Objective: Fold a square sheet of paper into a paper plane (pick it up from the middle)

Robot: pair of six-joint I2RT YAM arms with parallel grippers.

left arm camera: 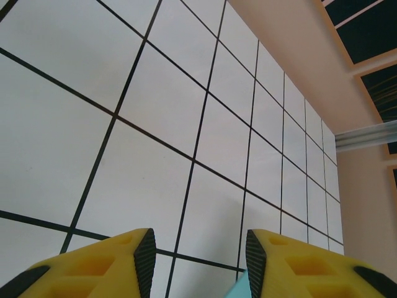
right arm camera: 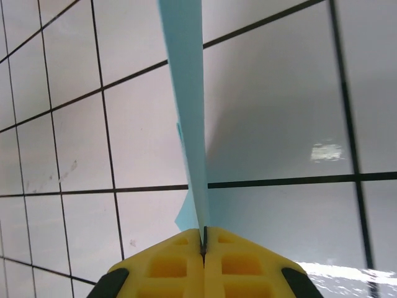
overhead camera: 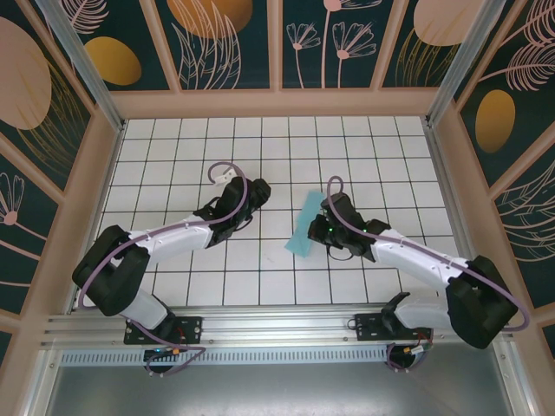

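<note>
White-tiled surface (overhead camera: 260,286) lay beneath: my right pincer (right arm camera: 203,236) pinched the folded turquoise sheet (right arm camera: 189,112); my left pincer (left arm camera: 200,249) gaped apart.

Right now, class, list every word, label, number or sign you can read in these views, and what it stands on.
No text can be read anywhere.
The turquoise paper is unmarked; the tiled table has only grid lines; the wall panels carry plant drawings, no lettering.
</note>
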